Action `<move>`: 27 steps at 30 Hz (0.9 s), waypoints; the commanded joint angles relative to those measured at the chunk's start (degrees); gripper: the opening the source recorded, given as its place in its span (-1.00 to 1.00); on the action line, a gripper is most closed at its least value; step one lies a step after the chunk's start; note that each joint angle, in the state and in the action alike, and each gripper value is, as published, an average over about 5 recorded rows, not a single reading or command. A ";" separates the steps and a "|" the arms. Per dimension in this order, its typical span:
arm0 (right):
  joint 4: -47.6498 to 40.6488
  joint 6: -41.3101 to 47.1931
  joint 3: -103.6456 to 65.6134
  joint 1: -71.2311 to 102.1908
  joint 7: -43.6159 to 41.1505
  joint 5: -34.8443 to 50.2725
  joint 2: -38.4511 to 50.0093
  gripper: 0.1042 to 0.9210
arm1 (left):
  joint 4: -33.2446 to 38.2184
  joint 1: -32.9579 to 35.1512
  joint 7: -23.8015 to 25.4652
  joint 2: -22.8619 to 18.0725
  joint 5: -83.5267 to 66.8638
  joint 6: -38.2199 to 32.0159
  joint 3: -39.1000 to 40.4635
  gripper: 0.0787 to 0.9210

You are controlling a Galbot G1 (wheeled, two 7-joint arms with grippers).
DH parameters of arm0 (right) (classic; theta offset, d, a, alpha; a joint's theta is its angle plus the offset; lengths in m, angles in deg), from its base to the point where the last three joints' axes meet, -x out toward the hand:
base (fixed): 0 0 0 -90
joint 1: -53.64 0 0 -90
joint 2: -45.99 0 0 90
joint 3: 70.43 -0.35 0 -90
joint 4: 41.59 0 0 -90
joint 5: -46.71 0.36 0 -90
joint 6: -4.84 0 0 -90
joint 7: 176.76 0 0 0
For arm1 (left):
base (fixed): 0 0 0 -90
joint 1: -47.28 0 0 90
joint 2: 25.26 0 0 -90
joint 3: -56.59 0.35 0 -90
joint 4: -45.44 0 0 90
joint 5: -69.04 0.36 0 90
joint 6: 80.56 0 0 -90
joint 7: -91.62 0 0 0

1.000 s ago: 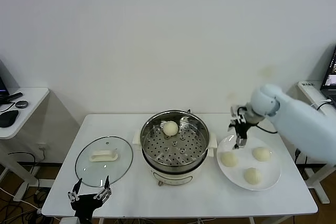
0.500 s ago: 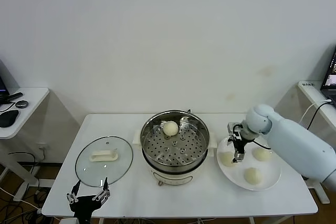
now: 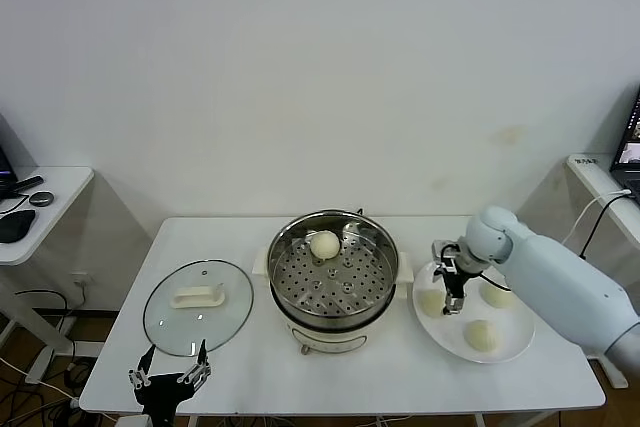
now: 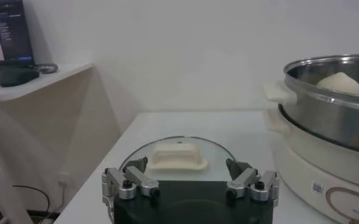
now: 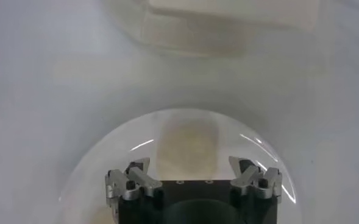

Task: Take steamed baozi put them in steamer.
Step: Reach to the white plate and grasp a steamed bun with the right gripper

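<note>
4 baozi, 1 steamer, 1 plate, 1 lid

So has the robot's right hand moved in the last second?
Yes. The right hand has come down toward the white plate, now just above the nearest baozi.

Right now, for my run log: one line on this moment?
right claw: open, over plate bun | left claw: open, idle | steamer: one bun

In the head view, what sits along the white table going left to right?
glass lid → steamer holding one baozi → right gripper, open over the nearest plate bun → plate.
</note>
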 commanded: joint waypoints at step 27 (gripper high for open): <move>-1.86 -0.04 -1.95 2.02 1.32 -2.13 -1.05 0.57 | -0.04 0.47 -0.18 -0.10 0.09 -0.08 0.17 0.77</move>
